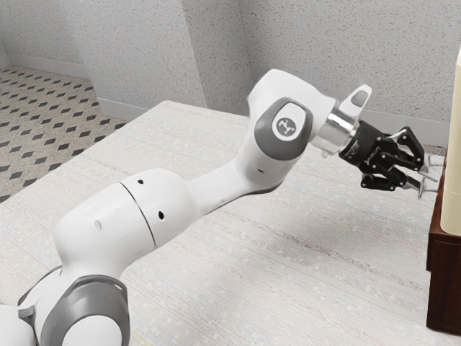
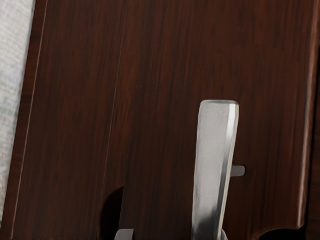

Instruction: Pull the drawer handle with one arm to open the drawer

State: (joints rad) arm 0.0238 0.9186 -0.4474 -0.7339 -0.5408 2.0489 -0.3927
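In the exterior view my black gripper is at the front of the dark wooden drawer unit, its two fingers apart. A silver handle stands out from that front, right by the fingertips. The wrist view shows the handle as a flat metal bar over the dark wood front. Also in the wrist view, my gripper has one fingertip off to the side of the bar and the other partly hidden behind it. Whether either finger touches the handle, I cannot tell.
A cream-coloured object rises above the dark wood at the exterior view's right edge. The pale table top lies under the arm, with speckled walls behind it.
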